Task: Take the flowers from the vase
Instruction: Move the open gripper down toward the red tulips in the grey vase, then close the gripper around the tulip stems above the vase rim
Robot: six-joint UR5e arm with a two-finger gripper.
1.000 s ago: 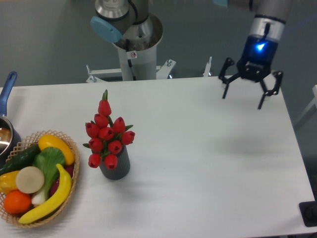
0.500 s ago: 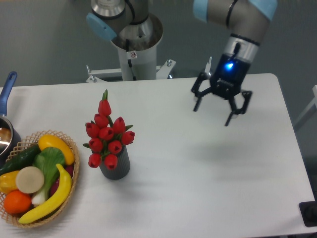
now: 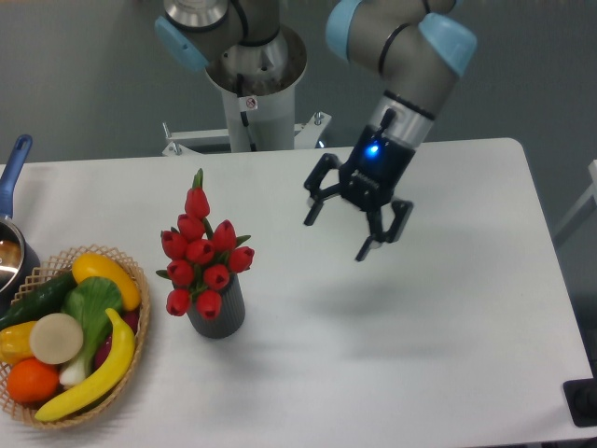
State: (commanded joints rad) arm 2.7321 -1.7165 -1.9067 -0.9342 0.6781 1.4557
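A wicker basket of toy fruit sat just beside the vase at its 9 o'clock, and a blue-handled pot stood at the table's left edge. The flowers, red tulip buds bunched tight with one taller bud on top, stood upright in the dark ribbed vase. The gripper hung in the air with its fingers spread wide and empty, well apart from the flowers at their 3 o'clock, nothing between them.
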